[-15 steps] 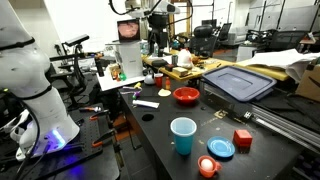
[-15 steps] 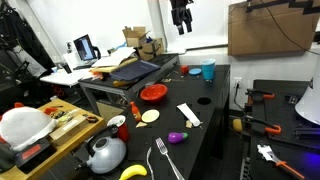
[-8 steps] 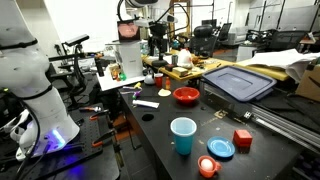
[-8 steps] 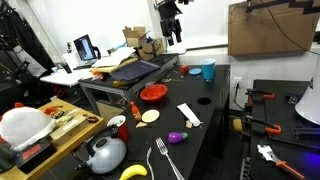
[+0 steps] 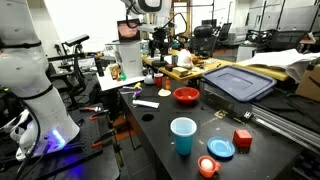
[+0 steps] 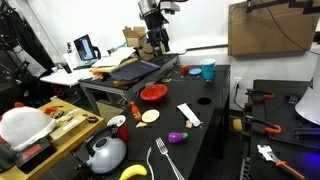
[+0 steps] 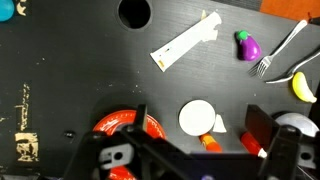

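My jaws, wide and empty, have swung across and lower, now above the red plastic bowl [image 7: 122,126] on the black bench [image 7: 70,80].

Cluttered lab, black worktable [image 6: 220,120], white wall [image 6: 100,18], laptop [image 6: 84,47] on side desk, large cardboard box [image 6: 266,28], dark office chairs [image 5: 204,38] behind

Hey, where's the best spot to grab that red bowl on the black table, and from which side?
Probably the rim of the red bowl, from straight above, with one jaw inside and one outside. It stands upright with its open side up, and its round body looks too wide to span.
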{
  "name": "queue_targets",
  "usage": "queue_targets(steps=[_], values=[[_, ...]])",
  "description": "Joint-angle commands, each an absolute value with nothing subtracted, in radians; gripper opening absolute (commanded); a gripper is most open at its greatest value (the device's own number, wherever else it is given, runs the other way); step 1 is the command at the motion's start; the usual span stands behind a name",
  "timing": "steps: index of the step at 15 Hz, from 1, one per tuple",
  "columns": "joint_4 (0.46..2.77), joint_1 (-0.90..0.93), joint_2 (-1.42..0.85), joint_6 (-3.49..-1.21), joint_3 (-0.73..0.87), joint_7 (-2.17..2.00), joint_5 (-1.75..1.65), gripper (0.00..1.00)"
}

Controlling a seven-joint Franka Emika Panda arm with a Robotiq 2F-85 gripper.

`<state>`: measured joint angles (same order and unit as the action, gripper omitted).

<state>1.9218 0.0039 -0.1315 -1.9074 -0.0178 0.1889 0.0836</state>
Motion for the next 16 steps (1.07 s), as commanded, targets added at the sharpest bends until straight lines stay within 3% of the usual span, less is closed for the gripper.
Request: queue_targets(steps=[1, 16], values=[[1.826, 0.018, -0.224, -1.907, -0.032, 0.178, 0.073, 1.00], [1.499, 0.091, -0.561, -1.901, -0.078, 0.190, -0.041, 1.00]])
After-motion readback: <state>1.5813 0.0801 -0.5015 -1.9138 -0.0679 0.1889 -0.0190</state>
